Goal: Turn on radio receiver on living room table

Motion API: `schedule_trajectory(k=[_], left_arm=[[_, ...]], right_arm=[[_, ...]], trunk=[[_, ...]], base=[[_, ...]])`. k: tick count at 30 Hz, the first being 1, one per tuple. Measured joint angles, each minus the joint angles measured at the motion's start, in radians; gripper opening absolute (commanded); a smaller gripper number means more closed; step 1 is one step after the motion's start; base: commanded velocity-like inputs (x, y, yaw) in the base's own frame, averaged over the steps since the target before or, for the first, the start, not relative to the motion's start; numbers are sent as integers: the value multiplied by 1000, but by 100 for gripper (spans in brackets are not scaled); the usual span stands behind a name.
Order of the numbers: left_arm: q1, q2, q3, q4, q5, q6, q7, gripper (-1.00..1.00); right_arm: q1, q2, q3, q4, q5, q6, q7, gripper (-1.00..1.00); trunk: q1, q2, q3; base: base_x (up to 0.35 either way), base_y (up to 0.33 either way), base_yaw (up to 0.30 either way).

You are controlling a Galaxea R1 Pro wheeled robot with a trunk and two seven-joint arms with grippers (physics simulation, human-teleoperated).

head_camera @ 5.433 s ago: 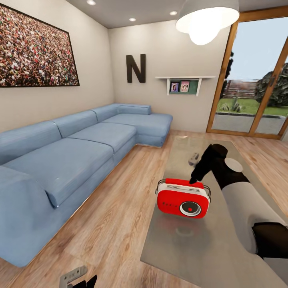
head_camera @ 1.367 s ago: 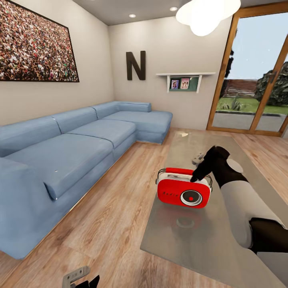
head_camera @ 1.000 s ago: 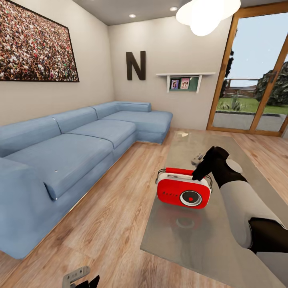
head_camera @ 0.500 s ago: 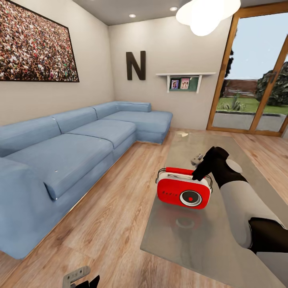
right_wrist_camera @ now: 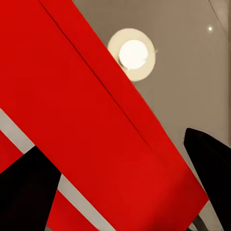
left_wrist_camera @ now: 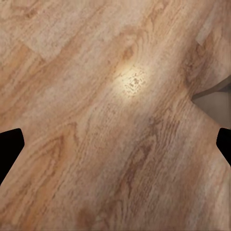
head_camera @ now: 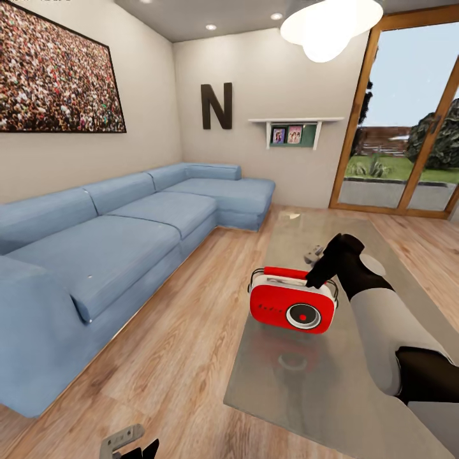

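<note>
A: Where is the radio (head_camera: 292, 307)?

B: It is just above the surface (head_camera: 331, 382), near its left edge. It is red with white sides. Its round dial faces us. The shiny top shows a red blur under it.

A: And our right gripper (head_camera: 317, 278)?

B: Our right arm reaches out over the surface. The black tip comes down on the top right of the radio, by the handle. From the wrist, we see the red top of the radio (right_wrist_camera: 91, 125) very close. One dark finger (right_wrist_camera: 24, 192) is over the red part. The other is over the grey surface (right_wrist_camera: 192, 72). So the fingers are spread apart, with the radio held between them.

A: And our left gripper (left_wrist_camera: 115, 149)?

B: It hangs low over the wood floor (left_wrist_camera: 96, 96). Its two black fingers are far apart at the edges, so it is open.

A: What else do we see?

B: A long blue sofa (head_camera: 121, 236) is on the left, well apart from the surface. A black N (head_camera: 217, 106) hangs on the far wall. A bright lamp (head_camera: 328, 25) hangs above.
</note>
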Motion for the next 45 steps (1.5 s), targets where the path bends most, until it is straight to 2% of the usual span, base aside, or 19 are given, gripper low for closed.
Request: schedule_trajectory(k=[10,45], left_arm=[[0,-3,-1,0,0,41,0,100],[0,-3,-2,0,0,45,0,100]], right_arm=[[0,0,0,21,2,1,0,-100],[0,0,2,67,2,0,-1,-100]], trunk=[[-38,70,31],[-172,315,141]], base=[[0,0,0],[0,0,0]])
